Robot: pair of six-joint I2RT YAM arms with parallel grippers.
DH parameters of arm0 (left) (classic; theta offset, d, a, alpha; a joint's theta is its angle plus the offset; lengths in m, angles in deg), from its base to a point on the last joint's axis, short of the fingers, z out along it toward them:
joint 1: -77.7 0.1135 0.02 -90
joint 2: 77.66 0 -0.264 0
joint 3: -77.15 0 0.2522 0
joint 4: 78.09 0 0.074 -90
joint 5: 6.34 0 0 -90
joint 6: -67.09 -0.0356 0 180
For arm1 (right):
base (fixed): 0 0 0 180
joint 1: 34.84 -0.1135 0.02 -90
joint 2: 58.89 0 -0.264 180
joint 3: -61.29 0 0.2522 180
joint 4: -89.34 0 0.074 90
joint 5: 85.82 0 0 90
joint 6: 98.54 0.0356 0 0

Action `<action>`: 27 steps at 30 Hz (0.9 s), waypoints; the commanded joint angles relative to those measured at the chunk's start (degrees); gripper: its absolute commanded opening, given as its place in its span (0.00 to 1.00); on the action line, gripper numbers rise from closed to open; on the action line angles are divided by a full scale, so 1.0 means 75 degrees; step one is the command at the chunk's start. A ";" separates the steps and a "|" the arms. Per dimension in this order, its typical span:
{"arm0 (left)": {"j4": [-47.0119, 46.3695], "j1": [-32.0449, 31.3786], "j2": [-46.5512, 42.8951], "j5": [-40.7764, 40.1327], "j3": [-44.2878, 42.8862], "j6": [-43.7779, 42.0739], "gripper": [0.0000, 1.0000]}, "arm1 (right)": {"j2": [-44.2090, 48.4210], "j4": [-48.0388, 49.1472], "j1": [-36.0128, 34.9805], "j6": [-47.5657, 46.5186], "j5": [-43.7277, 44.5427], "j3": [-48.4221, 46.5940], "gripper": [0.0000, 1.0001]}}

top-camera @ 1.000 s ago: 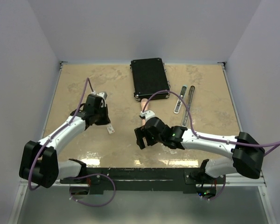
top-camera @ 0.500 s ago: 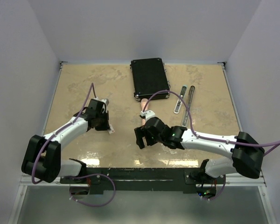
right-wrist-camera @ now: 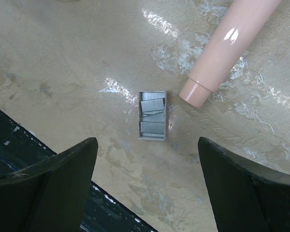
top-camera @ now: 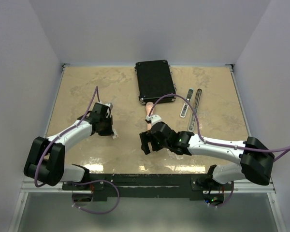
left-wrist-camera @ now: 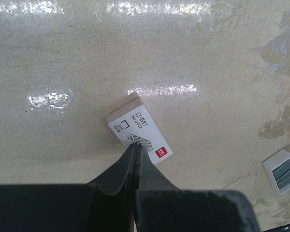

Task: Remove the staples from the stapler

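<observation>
Just beside the capped end of the glossy pink plastic tube (right-wrist-camera: 227,48), short silvery-grey staple strips (right-wrist-camera: 152,126) lie in a small open grey tray (right-wrist-camera: 151,138), probably to keep them gathered. The right gripper (right-wrist-camera: 147,186) hangs wide open above them, holding nothing. Farther from the tube, the left gripper (left-wrist-camera: 135,149), pinched shut and empty, points at a flat white cardboard staple box (left-wrist-camera: 147,133). The box is printed "No.0012" with Chinese characters, and its red logo is too small to read.
</observation>
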 commanded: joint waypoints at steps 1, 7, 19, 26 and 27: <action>-0.0102 0.0020 0.0076 -0.0130 -0.0021 -0.0151 0.00 | 0.0287 0.0227 0.0023 0.0039 0.0070 -0.0012 0.89; -0.0067 0.0009 0.0019 -0.0130 -0.0021 -0.0140 0.00 | 0.0322 0.0309 0.0035 0.0074 0.0023 0.0104 0.89; 0.0331 0.0195 -0.0627 -0.0188 -0.0758 -0.0162 0.00 | -0.0017 0.0309 -0.0036 0.0226 -0.0036 0.0058 0.89; 0.0261 0.1109 0.0251 -0.0225 -0.1192 -0.0725 0.00 | -0.0181 0.0250 -0.0082 0.0191 0.0023 -0.0094 0.89; 0.0238 0.1168 0.0531 -0.0178 -0.1309 -0.0772 0.00 | -0.0274 0.0239 -0.0094 0.0191 0.0116 -0.0106 0.89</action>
